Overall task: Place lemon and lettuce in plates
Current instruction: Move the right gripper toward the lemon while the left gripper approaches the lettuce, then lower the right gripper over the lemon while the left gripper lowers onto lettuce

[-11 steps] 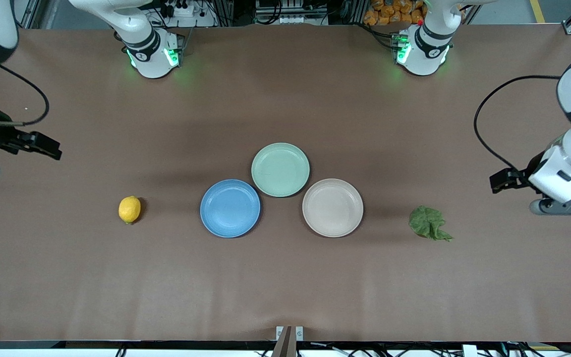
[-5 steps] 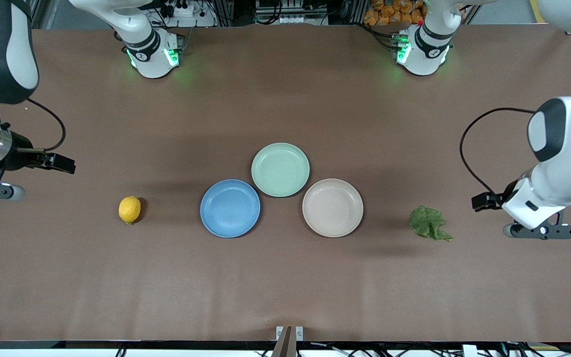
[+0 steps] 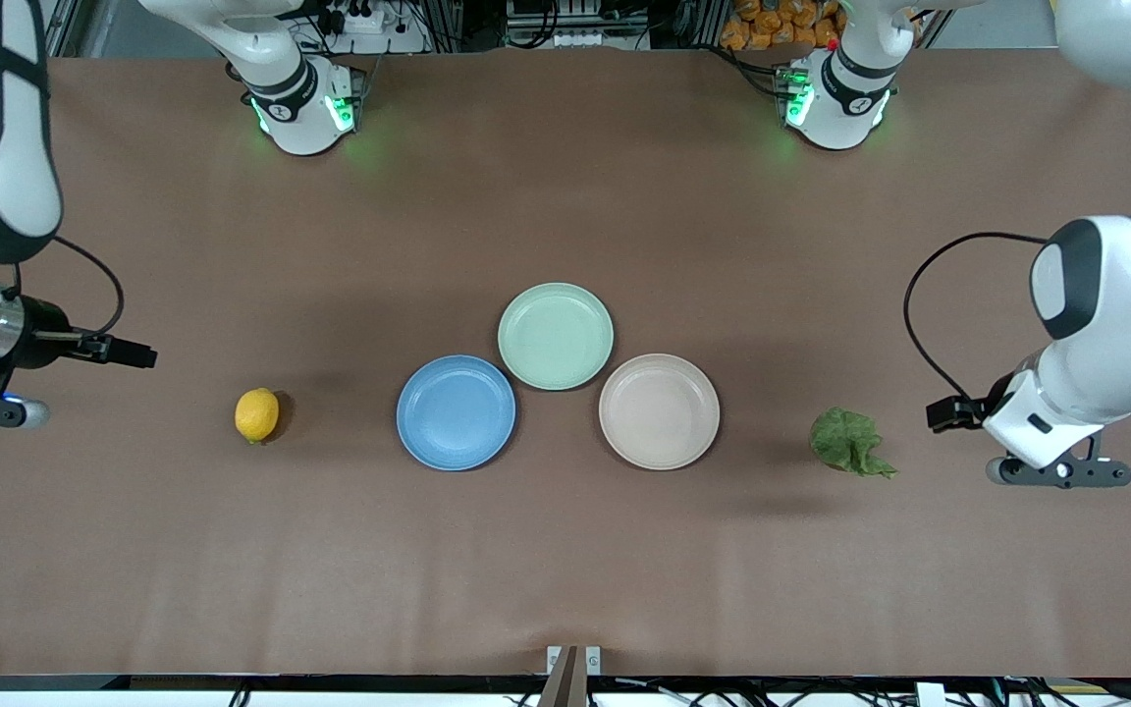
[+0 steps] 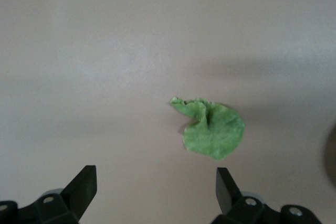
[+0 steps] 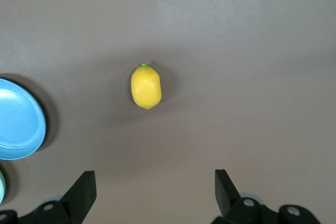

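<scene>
The yellow lemon [image 3: 257, 414] [image 5: 146, 86] lies on the brown table toward the right arm's end, beside the blue plate [image 3: 456, 412] [image 5: 18, 124]. The cream-white plate [image 3: 659, 410] sits next to the blue one. The dark green lettuce [image 3: 848, 442] [image 4: 212, 129] lies beside it, toward the left arm's end. My right gripper [image 5: 153, 178] hangs open and empty over bare table short of the lemon. My left gripper [image 4: 156, 177] hangs open and empty over bare table short of the lettuce. Neither gripper touches anything.
A pale mint-green plate [image 3: 556, 336] sits farther from the front camera, touching the gap between the two other plates. Both arm bases [image 3: 302, 108] [image 3: 835, 103] stand at the table's back edge. Bare brown table surrounds the objects.
Both wrists have swung inward over the table. The right one has come closer to the lemon, the left one closer to the lettuce. Nothing on the table has moved.
</scene>
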